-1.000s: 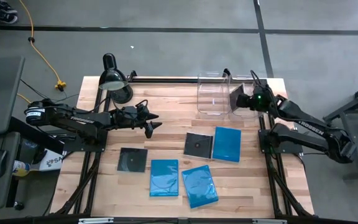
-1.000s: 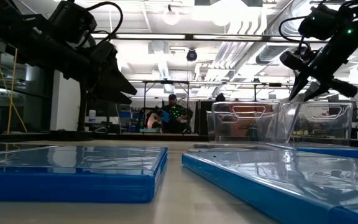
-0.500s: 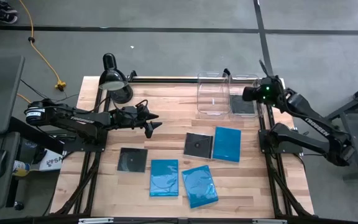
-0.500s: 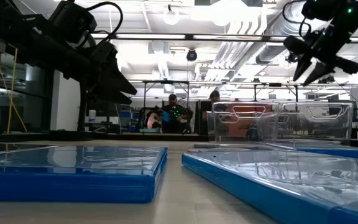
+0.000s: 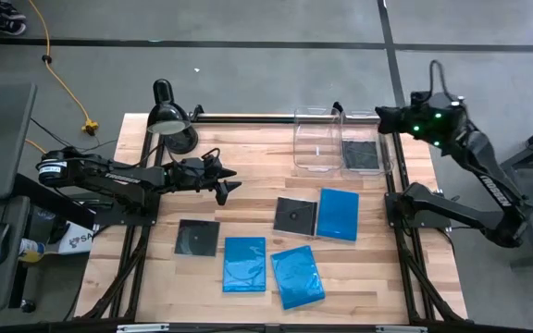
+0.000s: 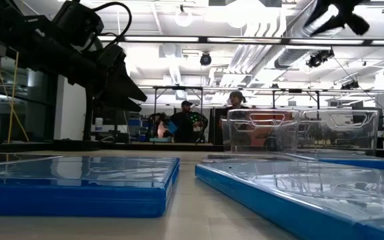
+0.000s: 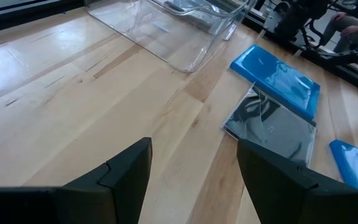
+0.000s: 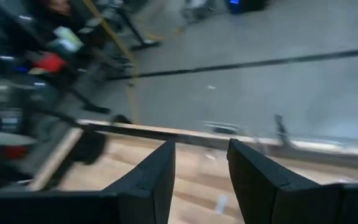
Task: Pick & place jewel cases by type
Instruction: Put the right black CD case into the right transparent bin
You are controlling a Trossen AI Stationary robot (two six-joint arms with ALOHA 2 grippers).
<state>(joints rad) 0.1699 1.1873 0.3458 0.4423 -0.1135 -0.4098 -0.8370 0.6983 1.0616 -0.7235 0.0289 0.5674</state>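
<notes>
Fingers: right gripper point(image 5: 384, 117) fingers standing apart, gripping nothing, hanging above right bin point(image 5: 365, 165) | left gripper point(image 5: 227, 181) fingers spreading wide, waiting over bench point(image 5: 248, 153) | one black case point(image 5: 360, 154) lying in right bin | nearest remaining: black case point(image 5: 294, 215) touching blue case point(image 5: 338, 214), mid-bench, toward front edge from right fingers, left arm nearer.

Floor: grey concrete point(image 5: 248, 23), crossed by dark seams.
Cable: yellow cord point(image 5: 61, 79) trails over the floor.
Ceiling: white ducts and bright strip lights point(image 6: 245, 13).
People: two stand far back point(image 6: 187, 123).
Lamp: black desk lamp point(image 5: 167, 117) at the table's far edge.
</notes>
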